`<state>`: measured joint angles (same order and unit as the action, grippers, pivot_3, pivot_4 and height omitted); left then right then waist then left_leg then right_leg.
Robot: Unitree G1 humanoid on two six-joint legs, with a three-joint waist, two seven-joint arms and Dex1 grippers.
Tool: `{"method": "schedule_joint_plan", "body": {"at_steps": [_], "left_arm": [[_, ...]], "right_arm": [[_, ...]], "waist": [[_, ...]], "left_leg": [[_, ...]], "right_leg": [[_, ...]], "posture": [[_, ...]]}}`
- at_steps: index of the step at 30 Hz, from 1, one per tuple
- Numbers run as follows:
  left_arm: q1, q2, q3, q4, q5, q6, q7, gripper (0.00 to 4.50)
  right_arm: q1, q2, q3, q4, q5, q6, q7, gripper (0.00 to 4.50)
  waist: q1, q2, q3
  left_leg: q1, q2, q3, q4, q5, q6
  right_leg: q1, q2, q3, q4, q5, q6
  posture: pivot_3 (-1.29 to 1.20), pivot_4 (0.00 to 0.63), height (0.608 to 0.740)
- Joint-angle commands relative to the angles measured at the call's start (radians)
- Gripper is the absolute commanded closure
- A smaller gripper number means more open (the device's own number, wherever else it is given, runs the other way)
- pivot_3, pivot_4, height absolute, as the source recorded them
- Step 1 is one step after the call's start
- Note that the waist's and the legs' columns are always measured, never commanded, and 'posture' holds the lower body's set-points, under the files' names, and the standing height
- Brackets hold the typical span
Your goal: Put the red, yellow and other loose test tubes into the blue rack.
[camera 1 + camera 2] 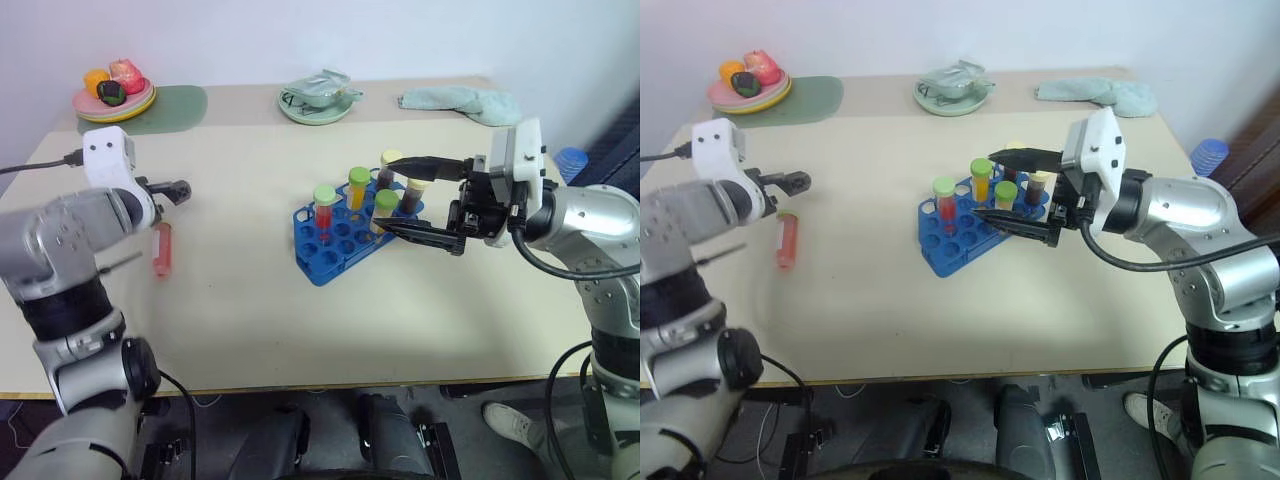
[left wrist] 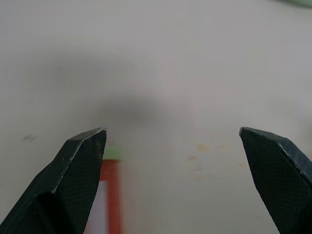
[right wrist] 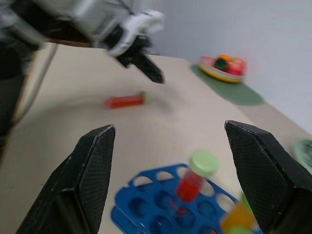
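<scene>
Both pincers stand open and empty: your right pincer (image 1: pixel 425 193) hangs mid-frame over the blue rack (image 1: pixel 352 229), your left pincer (image 1: pixel 178 189) at left by the last loose tube you can see. Five capped tubes stand racked. That red test tube (image 1: pixel 161 249), green-capped, lies flat on the worktop (image 1: pixel 260 320), left of centre.

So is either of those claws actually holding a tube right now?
No. The left gripper is open above the red tube lying on the table, and the right gripper is open, empty, beside the blue rack.
</scene>
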<state>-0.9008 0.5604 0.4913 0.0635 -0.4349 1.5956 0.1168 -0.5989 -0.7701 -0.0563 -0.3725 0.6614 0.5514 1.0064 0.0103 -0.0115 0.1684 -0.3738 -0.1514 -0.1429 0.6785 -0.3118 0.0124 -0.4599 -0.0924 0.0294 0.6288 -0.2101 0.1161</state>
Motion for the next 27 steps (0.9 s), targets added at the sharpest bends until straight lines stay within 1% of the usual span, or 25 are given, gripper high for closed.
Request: {"method": "schedule_joint_plan", "body": {"at_steps": [1, 6, 9, 15, 22, 24, 25, 26, 27], "left_arm": [[-0.074, 0.054, -0.004, 0.168, 0.054, 0.019, 0.046, 0.00], [-0.199, 0.112, -0.012, 0.403, 0.103, 0.019, 0.091, 0.00], [-0.253, 0.111, 0.000, 0.512, 0.138, 0.019, 0.102, 0.00], [-0.323, 0.048, 0.069, 0.666, 0.223, -0.016, 0.132, 0.00], [-0.337, 0.016, 0.136, 0.800, 0.281, -0.127, 0.214, 0.00], [-0.342, 0.017, 0.149, 0.834, 0.286, -0.152, 0.237, 0.57], [-0.345, 0.016, 0.151, 0.848, 0.288, -0.163, 0.244, 1.01], [-0.349, 0.014, 0.154, 0.860, 0.288, -0.171, 0.251, 1.34], [-0.350, 0.011, 0.157, 0.868, 0.289, -0.177, 0.259, 1.80]], "right_arm": [[-0.034, 0.013, 0.017, 0.015, -0.019, -0.035, 0.025, 0.86], [-0.032, 0.029, 0.024, 0.011, -0.028, -0.040, 0.016, 0.86], [-0.021, 0.036, 0.020, 0.003, -0.031, -0.041, 0.005, 0.86], [0.004, 0.041, 0.012, -0.021, -0.035, -0.040, -0.024, 0.86], [0.034, 0.031, -0.006, -0.059, -0.025, -0.026, -0.053, 0.86], [0.045, 0.029, -0.011, -0.068, -0.025, -0.025, -0.059, 0.81], [0.049, 0.029, -0.012, -0.071, -0.025, -0.024, -0.062, 0.81], [0.052, 0.030, -0.012, -0.072, -0.026, -0.024, -0.064, 0.81], [0.055, 0.030, -0.013, -0.077, -0.026, -0.023, -0.066, 0.81]], "waist": [[0.002, 0.000, 0.000], [0.003, -0.003, 0.002], [0.003, -0.003, 0.002], [0.002, -0.003, 0.002], [-0.003, -0.003, 0.002], [-0.001, -0.004, 0.002], [0.000, -0.004, 0.002], [0.001, -0.004, 0.002], [0.002, -0.004, 0.002]], "left_leg": [[0.000, 0.000, 0.000, 0.000, 0.000, 0.000], [-0.001, 0.000, 0.000, 0.001, 0.000, 0.000], [-0.001, 0.000, 0.000, 0.001, 0.000, 0.000], [-0.001, 0.000, 0.000, 0.002, 0.000, 0.000], [-0.001, 0.000, 0.000, 0.002, 0.000, -0.001], [-0.001, 0.000, 0.000, 0.002, 0.000, -0.001], [-0.001, 0.000, 0.000, 0.002, 0.000, -0.001], [-0.001, 0.000, 0.000, 0.002, 0.000, -0.001], [-0.001, 0.000, 0.000, 0.002, 0.000, -0.001]], "right_leg": [[0.000, -0.001, 0.000, 0.000, 0.000, 0.000], [-0.001, -0.002, -0.001, 0.001, 0.000, 0.000], [-0.001, -0.002, -0.002, 0.001, 0.000, 0.000], [-0.001, -0.003, -0.002, 0.001, 0.000, 0.000], [-0.002, -0.003, -0.002, 0.002, 0.000, 0.000], [-0.001, -0.003, -0.002, 0.002, 0.000, 0.000], [-0.001, -0.003, -0.002, 0.002, 0.000, 0.000], [-0.001, -0.003, -0.002, 0.002, 0.000, 0.000], [-0.001, -0.003, -0.002, 0.002, 0.000, 0.000]], "posture": [[0.00, 0.150, 0.740], [0.00, 0.150, 0.740], [0.00, 0.150, 0.740], [0.00, 0.150, 0.740], [0.00, 0.150, 0.740], [0.00, 0.150, 0.740], [0.00, 0.150, 0.740], [0.00, 0.150, 0.740], [0.00, 0.150, 0.740]]}}
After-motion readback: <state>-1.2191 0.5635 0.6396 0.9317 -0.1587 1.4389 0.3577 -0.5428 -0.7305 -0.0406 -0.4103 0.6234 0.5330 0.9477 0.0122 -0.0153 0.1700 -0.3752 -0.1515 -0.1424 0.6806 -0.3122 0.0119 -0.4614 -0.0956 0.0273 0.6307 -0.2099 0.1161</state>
